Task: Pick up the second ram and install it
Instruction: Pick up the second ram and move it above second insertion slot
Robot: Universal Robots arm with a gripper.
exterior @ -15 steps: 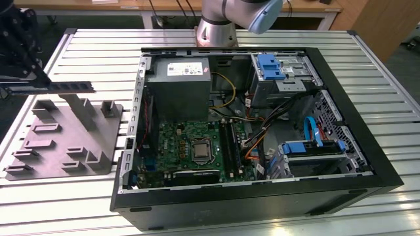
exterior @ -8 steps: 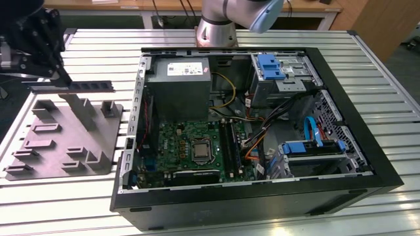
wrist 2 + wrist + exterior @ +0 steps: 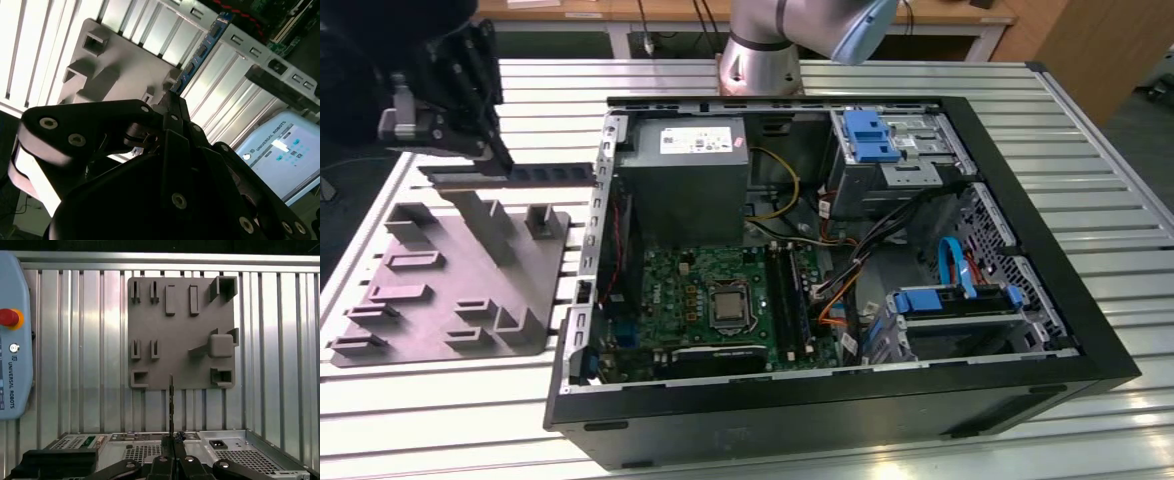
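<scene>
The second ram [image 3: 540, 174] lifted, not installed
Upper left: tool [image 3: 499, 160] pinches it over the grey fixture [image 3: 414, 290], away from the motherboard [image 3: 700, 295].

I see the blackish second ram [image 3: 547, 174], grey fixture [image 3: 454, 270], silver ribbed surface [image 3: 440, 420], black case [image 3: 854, 410], green motherboard [image 3: 694, 290] and blue drive brackets [image 3: 869, 135].

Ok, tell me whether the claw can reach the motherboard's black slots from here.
Likely yes: the claw, shut on the second ram, hangs beside the open case; nothing covers the slots.
</scene>
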